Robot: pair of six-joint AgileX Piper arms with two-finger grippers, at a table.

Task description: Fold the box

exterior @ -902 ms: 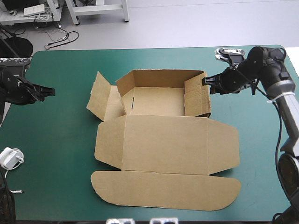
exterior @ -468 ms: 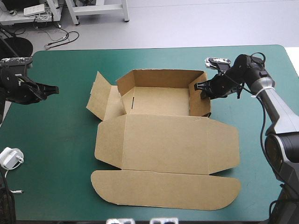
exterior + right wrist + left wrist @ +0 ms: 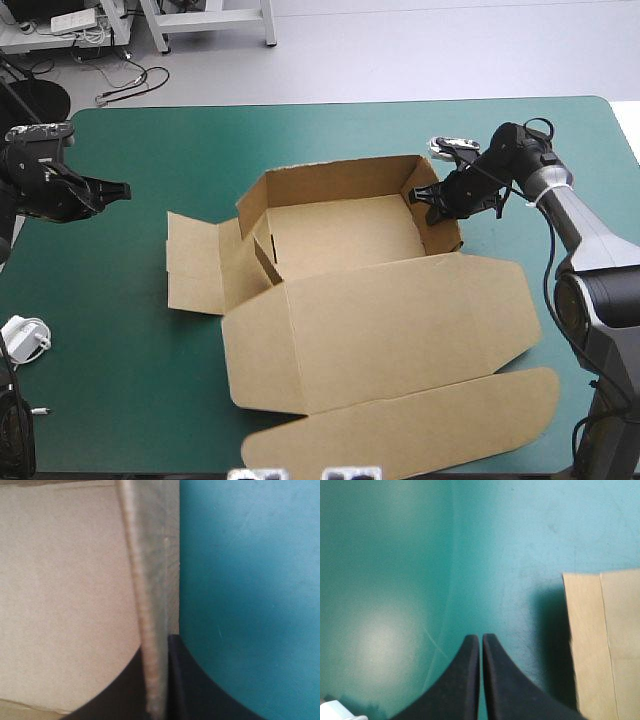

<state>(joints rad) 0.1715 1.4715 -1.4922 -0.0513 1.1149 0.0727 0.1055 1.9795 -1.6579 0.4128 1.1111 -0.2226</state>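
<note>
High view, taking twelve o'clock as the table's far edge: the box [image 3: 360,300] sits a little past the middle of the teal-green cover [image 3: 120,410], skewed to the table's edges, an open tray with its walls raised; the tray lies toward twelve o'clock, and the lid [image 3: 380,320] spreads flat from it toward six o'clock, ending in a long rounded tuck flap [image 3: 420,425] near the table's near edge; a side flap [image 3: 193,265] sticks out above the cover at the tray's nine o'clock side. The right gripper [image 3: 432,200] reaches in from three o'clock and pinches the top of the tray's right wall [image 3: 447,232], one finger inside the tray, one outside; right wrist view confirms it, the wall's edge [image 3: 150,580] standing between the two black fingers of the right gripper [image 3: 156,647], which are all but closed on the board, with the tray's brown floor on one side and bare teal-green cover on the other. The left gripper [image 3: 120,188] hangs at about ten o'clock near the table's left edge, well apart from the box, nothing in its way; left wrist view shows the left gripper [image 3: 481,637] with its fingers pressed together into one point, holding nothing, over bare cover, a brown edge of the side flap [image 3: 605,645] ahead and off to one side. A white power adapter [image 3: 24,338] with its thin cord lies at the table's left edge, about eight o'clock, clear of both the box and the arms.
</note>
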